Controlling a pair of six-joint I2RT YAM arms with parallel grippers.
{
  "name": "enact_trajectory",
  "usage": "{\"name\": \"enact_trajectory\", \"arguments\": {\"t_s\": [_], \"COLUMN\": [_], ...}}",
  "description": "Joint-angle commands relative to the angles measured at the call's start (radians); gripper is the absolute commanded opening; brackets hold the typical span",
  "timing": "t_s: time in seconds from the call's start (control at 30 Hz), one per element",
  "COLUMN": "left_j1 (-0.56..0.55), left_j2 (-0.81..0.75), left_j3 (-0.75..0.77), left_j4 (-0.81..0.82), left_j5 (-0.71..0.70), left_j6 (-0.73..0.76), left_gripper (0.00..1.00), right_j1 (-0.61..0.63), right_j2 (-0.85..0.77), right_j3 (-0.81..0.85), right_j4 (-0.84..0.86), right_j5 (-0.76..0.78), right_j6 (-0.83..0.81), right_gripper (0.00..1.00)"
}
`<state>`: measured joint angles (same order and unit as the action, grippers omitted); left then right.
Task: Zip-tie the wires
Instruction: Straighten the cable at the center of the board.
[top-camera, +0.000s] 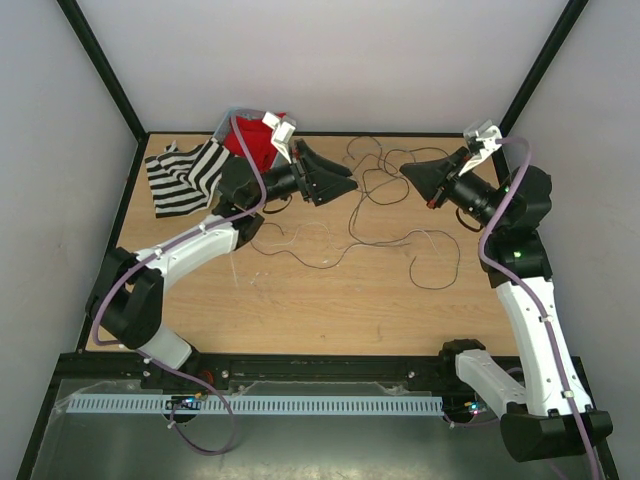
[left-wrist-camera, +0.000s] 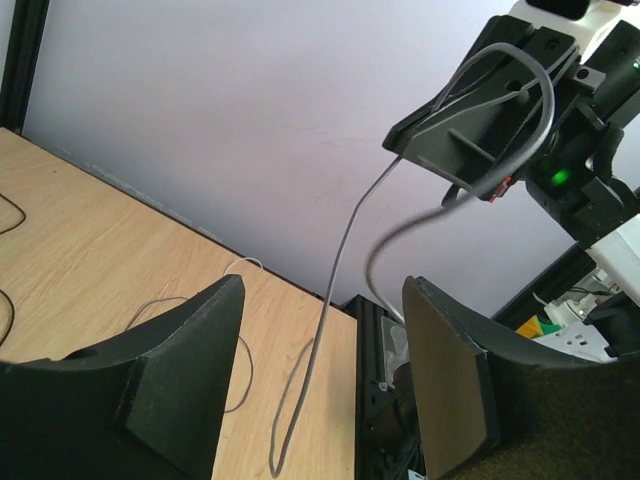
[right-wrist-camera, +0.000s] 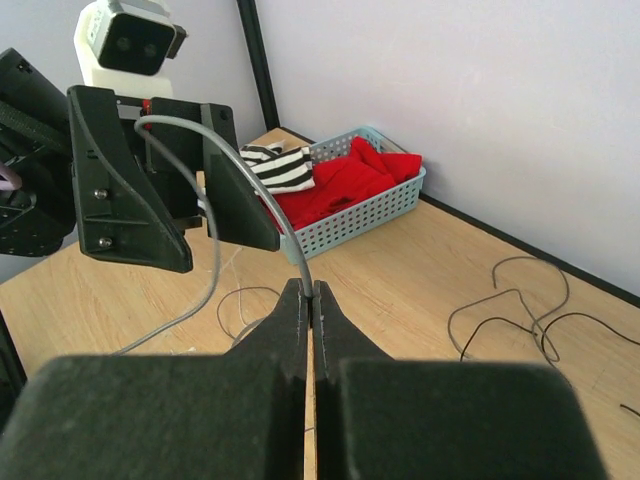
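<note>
The wires (top-camera: 375, 200) lie loose on the table (top-camera: 300, 320), curling in dark loops below and between the two claws, and I can see nothing binding them. One pale grey strand (right-wrist-camera: 262, 185) is up off the wood. The right claw (right-wrist-camera: 310, 292) is pinched tight on it. From those tips it arches over toward the left claw (left-wrist-camera: 322, 285), seems to run through the gap between that claw's fingers, and drops to the table beneath. The left claw's fingers stand well apart, one on each side of the strand, gripping nothing. I can't tell whether that strand is a wire or the zip tie; it looks long and limp for a tie. Behind the left claw is a blue basket (right-wrist-camera: 385, 212) of red cloth (right-wrist-camera: 345, 180). I'd say the job has barely begun: gathering, wrapping and cinching are all left.
</note>
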<state>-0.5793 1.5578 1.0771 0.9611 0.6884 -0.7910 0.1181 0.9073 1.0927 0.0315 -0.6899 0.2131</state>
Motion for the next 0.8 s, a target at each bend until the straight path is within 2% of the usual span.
{"name": "enact_trajectory", "arguments": {"t_s": [0.0, 0.33, 0.53, 0.67, 0.77], "left_j1": [-0.019, -0.065, -0.073, -0.069, -0.049], "left_j2": [-0.016, 0.036, 0.042, 0.032, 0.011], "left_j3": [0.029, 0.07, 0.066, 0.049, 0.042], "left_j4": [0.074, 0.077, 0.077, 0.074, 0.01], "left_j5": [-0.002, 0.001, -0.01, -0.028, -0.028], "left_j6": [-0.007, -0.003, 0.023, 0.066, 0.099], "left_gripper": [0.66, 0.56, 0.31, 0.02, 0.0], "right_j1": [0.001, 0.0, 0.0, 0.001, 0.0], "right_j2": [-0.005, -0.014, -0.014, -0.012, -0.007], "right_j3": [-0.012, -0.029, -0.038, -0.019, 0.02], "right_j4": [0.052, 0.079, 0.074, -0.017, -0.151], "right_j5": [-0.011, -0.019, 0.001, 0.057, 0.216], "right_j6": [0.018, 0.041, 0.027, -0.042, -0.143], "right_gripper": [0.0, 0.0, 0.0, 0.0, 0.0]}}
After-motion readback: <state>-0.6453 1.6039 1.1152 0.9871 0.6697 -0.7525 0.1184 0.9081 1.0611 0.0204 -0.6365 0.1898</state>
